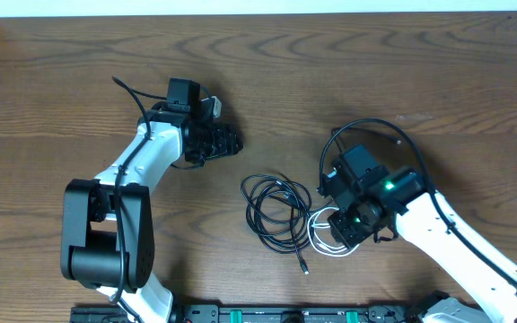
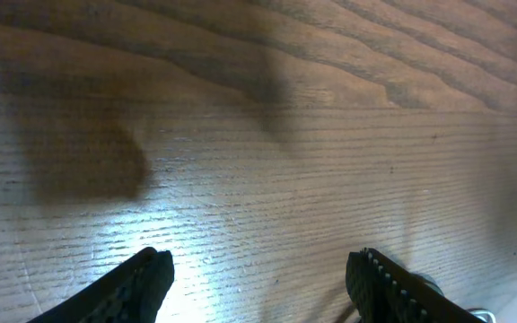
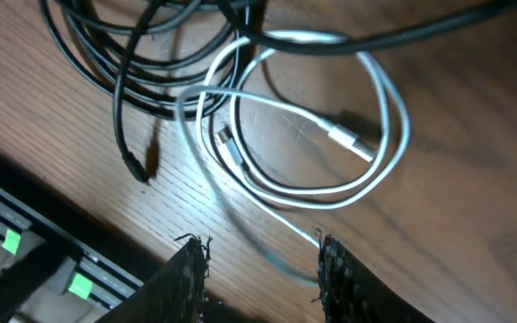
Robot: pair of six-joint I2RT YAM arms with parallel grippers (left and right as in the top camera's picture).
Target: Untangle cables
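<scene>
A black cable [image 1: 276, 211] lies in a loose coil at the table's middle, its plug end [image 1: 304, 266] trailing toward the front. In the right wrist view its loops [image 3: 142, 81] overlap the white cable [image 3: 384, 117], which is coiled in a ring with its plug [image 3: 353, 144] inside. My right gripper [image 3: 260, 265] hovers over the white coil [image 1: 319, 240] with its jaws apart. A blurred white strand runs loosely between them, not pinched. My left gripper [image 1: 227, 139] stands open over bare wood [image 2: 258, 179], just behind and left of the black coil, holding nothing.
A black rail with green lights [image 1: 276, 314] runs along the front edge, close to the white coil [image 3: 25, 260]. The right arm's own thick black wire [image 1: 366, 126] arcs behind its wrist. A pale strip [image 1: 258, 5] marks the table's far edge.
</scene>
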